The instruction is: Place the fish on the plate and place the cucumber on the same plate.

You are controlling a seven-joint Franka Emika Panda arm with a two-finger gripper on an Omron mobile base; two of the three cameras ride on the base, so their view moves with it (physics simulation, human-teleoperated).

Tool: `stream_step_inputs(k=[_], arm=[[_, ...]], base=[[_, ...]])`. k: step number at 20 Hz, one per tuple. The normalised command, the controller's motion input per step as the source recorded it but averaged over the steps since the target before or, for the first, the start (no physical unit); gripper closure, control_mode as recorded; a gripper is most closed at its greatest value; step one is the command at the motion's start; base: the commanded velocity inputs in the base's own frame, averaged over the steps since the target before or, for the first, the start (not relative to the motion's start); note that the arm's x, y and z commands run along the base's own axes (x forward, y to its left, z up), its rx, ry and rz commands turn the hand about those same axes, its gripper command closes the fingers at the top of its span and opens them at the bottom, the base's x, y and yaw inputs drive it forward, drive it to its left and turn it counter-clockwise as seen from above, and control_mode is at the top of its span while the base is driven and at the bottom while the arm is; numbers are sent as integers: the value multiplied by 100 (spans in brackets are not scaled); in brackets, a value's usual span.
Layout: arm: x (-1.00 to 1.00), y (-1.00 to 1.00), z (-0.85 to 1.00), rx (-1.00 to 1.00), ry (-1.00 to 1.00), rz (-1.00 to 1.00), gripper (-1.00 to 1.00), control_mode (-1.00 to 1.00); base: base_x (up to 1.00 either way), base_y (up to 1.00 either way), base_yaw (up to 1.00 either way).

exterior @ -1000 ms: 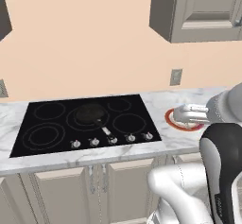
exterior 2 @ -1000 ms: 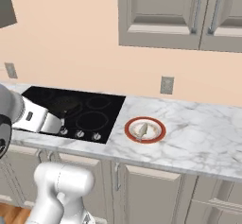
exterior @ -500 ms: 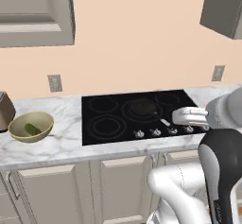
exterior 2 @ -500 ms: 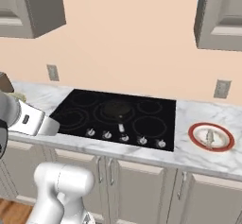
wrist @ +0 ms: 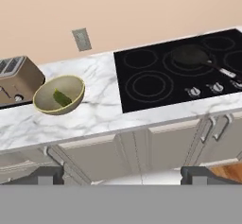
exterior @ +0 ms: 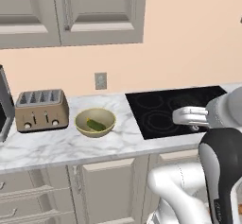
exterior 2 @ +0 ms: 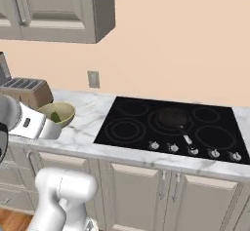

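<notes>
The base has been driven left, away from the plate; the cucumber (exterior: 96,124) in the yellow-tan bowl (exterior: 108,119) is now faced; the gripper (wrist: 121,175) is held wide, empty.

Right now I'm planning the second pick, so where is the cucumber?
The cucumber lies inside the yellow-tan bowl on the marble counter, between the toaster on its left and the black cooktop on its right in the left base view.

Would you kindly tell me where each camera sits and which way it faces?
Left base view: behind-left, facing toaster, bowl holding cucumber; arm lower right.
Right base view: behind-right, facing cooktop, frying pan; arm lower left.
Hand view: on the hand, facing the counter; open tool at bottom.
All share bowl and cooktop.
</notes>
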Motion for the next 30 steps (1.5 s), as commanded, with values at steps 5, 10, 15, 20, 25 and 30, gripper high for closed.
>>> stream_step_inputs(k=[5,10,15,20,25,30], arm=[[0,0,0,0,0,0,-100,100],[0,0,0,0,0,0,-100,100],[0,0,0,0,0,0,-100,100],[2,0,0,0,2,0,-100,-100],[37,0,8,0,32,0,-100,-100],[23,1,-28,-5,34,8,-100,-100]], base=[[54,80,4],[69,41,29],[21,19,7],[0,0,0],[0,0,0],[0,0,0]])
